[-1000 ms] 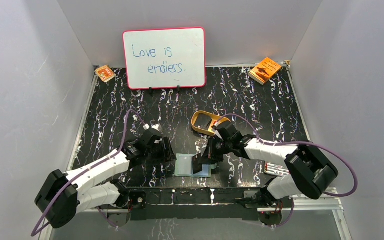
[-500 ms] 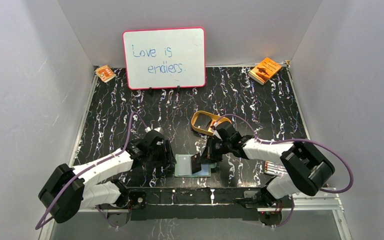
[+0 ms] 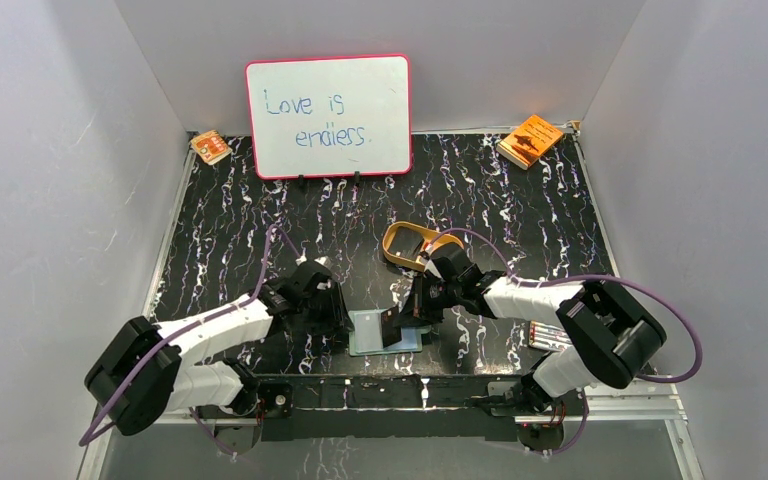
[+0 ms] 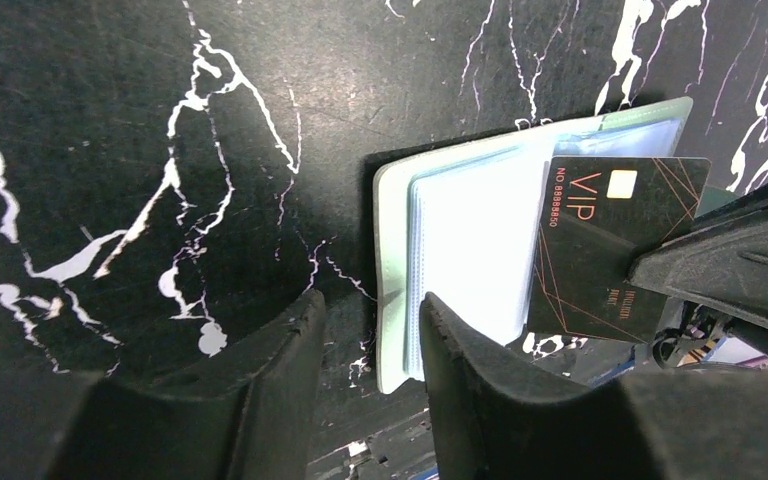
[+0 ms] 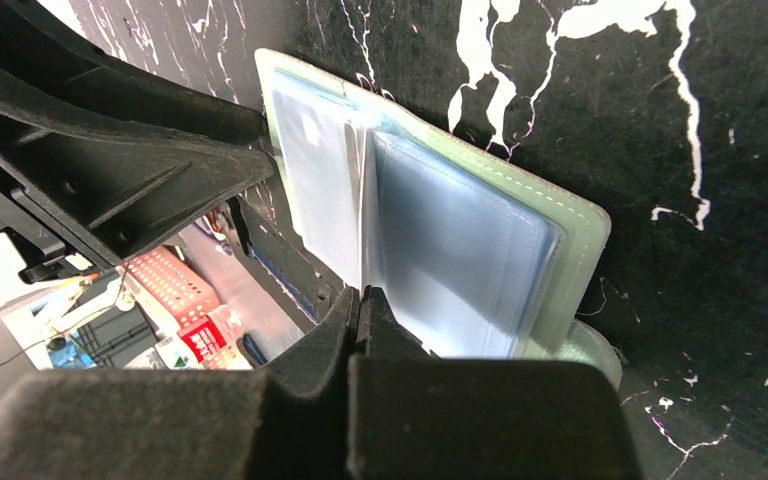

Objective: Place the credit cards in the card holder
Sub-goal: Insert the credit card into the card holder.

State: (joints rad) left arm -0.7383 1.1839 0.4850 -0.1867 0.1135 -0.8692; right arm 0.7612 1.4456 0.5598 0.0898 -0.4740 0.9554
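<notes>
The card holder (image 3: 372, 333) lies open near the table's front edge, its pale blue-green pockets up; it also shows in the left wrist view (image 4: 460, 235) and the right wrist view (image 5: 450, 250). My right gripper (image 3: 407, 312) is shut on a black VIP credit card (image 4: 608, 245) and holds it tilted over the holder's right half (image 3: 392, 328). In the right wrist view the card is edge-on between the fingertips (image 5: 362, 300). My left gripper (image 4: 370, 310) is open, its fingers either side of the holder's left edge, not pinching it. Another dark card lies in the tan-gold tray.
A tan-gold oval tray (image 3: 412, 245) sits just behind my right gripper. A whiteboard (image 3: 328, 115) stands at the back, with orange booklets at the back left (image 3: 210, 147) and back right (image 3: 530, 140). A small striped pack (image 3: 546, 336) lies at the right front.
My left gripper has moved down at the holder's left edge. My right gripper has shifted slightly left with the card over the open holder.
</notes>
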